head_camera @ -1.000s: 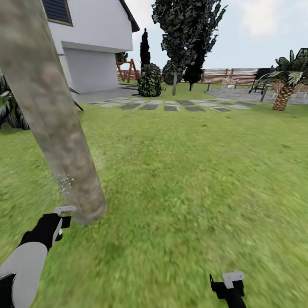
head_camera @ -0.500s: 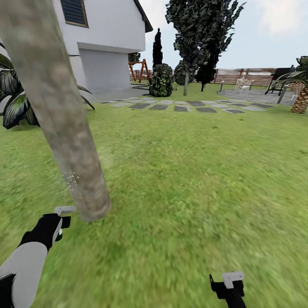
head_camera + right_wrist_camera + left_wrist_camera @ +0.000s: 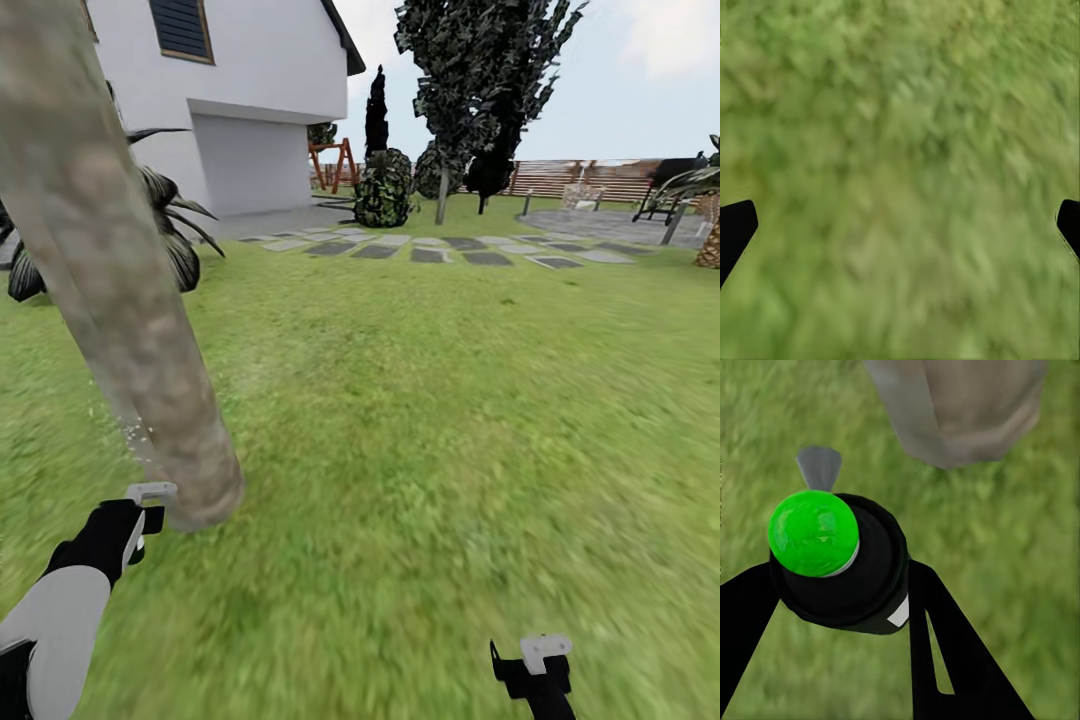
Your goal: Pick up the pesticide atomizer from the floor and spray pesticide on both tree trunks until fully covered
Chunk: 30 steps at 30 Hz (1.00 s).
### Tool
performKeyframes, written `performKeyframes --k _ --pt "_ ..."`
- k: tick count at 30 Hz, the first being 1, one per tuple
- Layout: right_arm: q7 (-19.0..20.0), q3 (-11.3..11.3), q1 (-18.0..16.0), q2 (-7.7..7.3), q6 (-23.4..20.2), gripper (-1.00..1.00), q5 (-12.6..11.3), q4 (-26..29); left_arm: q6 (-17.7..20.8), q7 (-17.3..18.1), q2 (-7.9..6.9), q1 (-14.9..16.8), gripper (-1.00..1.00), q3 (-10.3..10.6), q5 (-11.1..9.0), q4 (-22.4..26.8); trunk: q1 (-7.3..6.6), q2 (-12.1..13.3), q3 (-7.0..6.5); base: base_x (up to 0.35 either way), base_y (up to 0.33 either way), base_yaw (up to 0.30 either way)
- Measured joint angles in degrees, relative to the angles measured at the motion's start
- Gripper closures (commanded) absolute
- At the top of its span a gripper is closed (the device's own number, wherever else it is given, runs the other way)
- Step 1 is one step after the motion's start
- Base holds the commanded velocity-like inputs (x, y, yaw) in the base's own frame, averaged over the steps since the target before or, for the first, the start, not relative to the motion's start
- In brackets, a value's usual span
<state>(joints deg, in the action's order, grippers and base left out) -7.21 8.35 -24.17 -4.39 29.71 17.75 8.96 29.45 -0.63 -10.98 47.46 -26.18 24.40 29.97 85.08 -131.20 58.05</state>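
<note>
Head view: the left gripper sits just beside the foot of a thick grey-beige tree trunk, which leans across the left of the scene. A small cluster of whitish specks, judged to be pesticide, lies on the lower bark on the gripper's side. Over the last second the house, the stepping stones and the palm at the far right have all slid rightward in the picture while both arms keep their places in it; this is a turn of the camera with the robot, not a move of the things. The trunk now stands slightly nearer the left edge.

Left wrist view: the atomizer, a black body with a bright green cap, is clamped between the two black fingers, its grey nozzle facing the trunk's base across a strip of grass.

Right wrist view: the right gripper is spread wide and empty, its tips at either edge over bare lawn; in the head view it hangs low, well apart from the trunk.

Judgement: spraying of this trunk is under way, but coverage looks sparse and confined to one low patch. The turn suggests the robot is circling to reach fresh bark; most of the visible trunk appears unsprayed.
</note>
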Motion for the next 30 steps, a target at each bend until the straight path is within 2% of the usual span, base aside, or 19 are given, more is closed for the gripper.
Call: performKeyframes --k 12,18,21,25,26,30 --pt "0.1 0.0 0.0 0.00 0.0 -1.00 0.0 0.0 -0.1 0.0 0.01 -0.1 1.00 0.1 0.2 0.0 0.00 0.0 0.00 0.213 -0.203 0.273" --pt "0.0 0.0 0.0 -0.03 0.0 -1.00 0.0 0.0 0.0 0.1 0.11 -1.1 1.00 0.3 0.0 -0.2 0.00 0.0 0.00 0.168 -0.231 0.040" --pt "0.0 0.1 0.0 -0.08 0.0 -1.00 0.0 0.1 -0.1 0.1 0.17 -1.1 1.00 0.3 -0.2 -2.8 0.00 0.0 0.00 0.186 -0.228 0.001" --pt "0.0 0.1 0.0 -0.09 0.0 -1.00 0.0 0.0 -0.2 0.2 0.19 -1.1 1.00 0.2 -0.2 -4.0 0.00 0.0 0.00 0.235 -0.184 0.000" --pt "0.0 0.1 0.0 -0.09 0.0 -1.00 0.0 0.0 -0.5 0.2 0.18 -1.2 1.00 0.1 -0.2 -4.1 0.00 0.0 0.00 0.244 -0.173 0.000" --pt "0.1 0.1 0.0 -0.09 0.0 -1.00 0.0 0.0 -5.5 0.0 0.10 -2.7 1.00 0.0 -0.2 -4.2 0.00 0.0 0.00 0.149 -0.100 0.000"
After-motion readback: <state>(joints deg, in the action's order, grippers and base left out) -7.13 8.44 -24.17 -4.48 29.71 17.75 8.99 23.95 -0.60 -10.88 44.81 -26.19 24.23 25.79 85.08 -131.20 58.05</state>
